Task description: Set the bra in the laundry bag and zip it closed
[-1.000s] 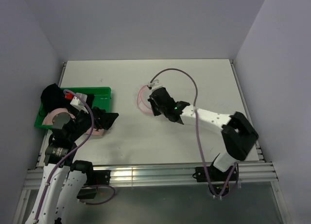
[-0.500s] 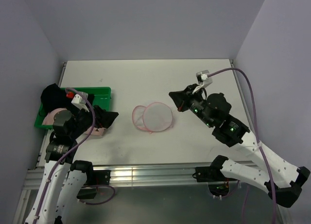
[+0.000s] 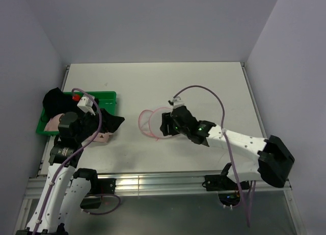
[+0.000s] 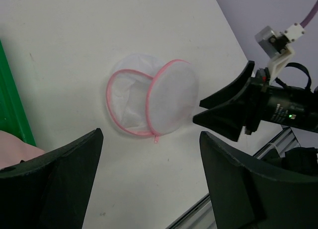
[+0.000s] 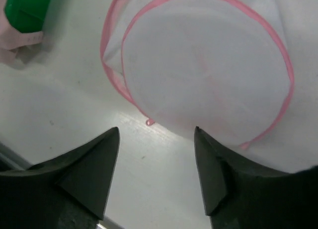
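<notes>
The laundry bag (image 3: 148, 121) (image 4: 149, 100) (image 5: 203, 65), round white mesh with pink trim, lies mid-table with its lid flipped up and resting to the right. Its zipper pull (image 5: 149, 122) points toward me. My right gripper (image 3: 164, 124) (image 5: 156, 132) hovers open just above the bag's near rim, holding nothing. A pink cloth, the bra (image 3: 104, 138) (image 5: 20, 38) (image 4: 12, 149), lies by the green tray's near right corner. My left gripper (image 3: 113, 124) (image 4: 150, 139) stands open over the bra, facing the bag, with nothing between its fingers.
A green tray (image 3: 99, 96) (image 5: 27, 10) sits at the left with a black garment (image 3: 53, 100) and more pink cloth (image 3: 52, 124) in it. The table's near edge with its metal rails (image 3: 153, 181) runs just below the bag.
My right gripper was shut at the bag, swung away to the right leaving the lid flipped up, then returned over the bag and opened. The left gripper barely moved.
</notes>
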Available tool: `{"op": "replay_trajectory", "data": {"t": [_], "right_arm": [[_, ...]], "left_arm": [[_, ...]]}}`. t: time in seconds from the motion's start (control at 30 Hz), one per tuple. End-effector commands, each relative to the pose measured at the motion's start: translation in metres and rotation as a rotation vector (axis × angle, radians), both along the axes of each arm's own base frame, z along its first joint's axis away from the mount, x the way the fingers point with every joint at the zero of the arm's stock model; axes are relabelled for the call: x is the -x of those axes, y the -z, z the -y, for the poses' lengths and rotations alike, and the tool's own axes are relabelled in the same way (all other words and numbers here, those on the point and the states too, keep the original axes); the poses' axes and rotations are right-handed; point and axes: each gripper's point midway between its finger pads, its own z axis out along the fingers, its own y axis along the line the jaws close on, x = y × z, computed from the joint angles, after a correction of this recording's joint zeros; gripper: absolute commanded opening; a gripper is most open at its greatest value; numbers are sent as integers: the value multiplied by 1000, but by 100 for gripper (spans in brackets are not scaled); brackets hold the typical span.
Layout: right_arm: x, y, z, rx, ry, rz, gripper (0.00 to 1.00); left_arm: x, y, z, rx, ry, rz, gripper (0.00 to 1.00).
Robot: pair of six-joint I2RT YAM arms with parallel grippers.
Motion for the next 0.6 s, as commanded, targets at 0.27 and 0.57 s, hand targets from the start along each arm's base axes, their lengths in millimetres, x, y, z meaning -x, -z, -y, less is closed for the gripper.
{"op": "replay_trajectory", "data": {"t": [0.27,0.57], "right_arm": [[-74,-24,-47,189,229,139,84],[-34,-38,-7,-16,232,188,40]], "left_arm": [[-26,14,-4,118,-153,-107,75],[-50,36,81,154,-24,-124,74]]}}
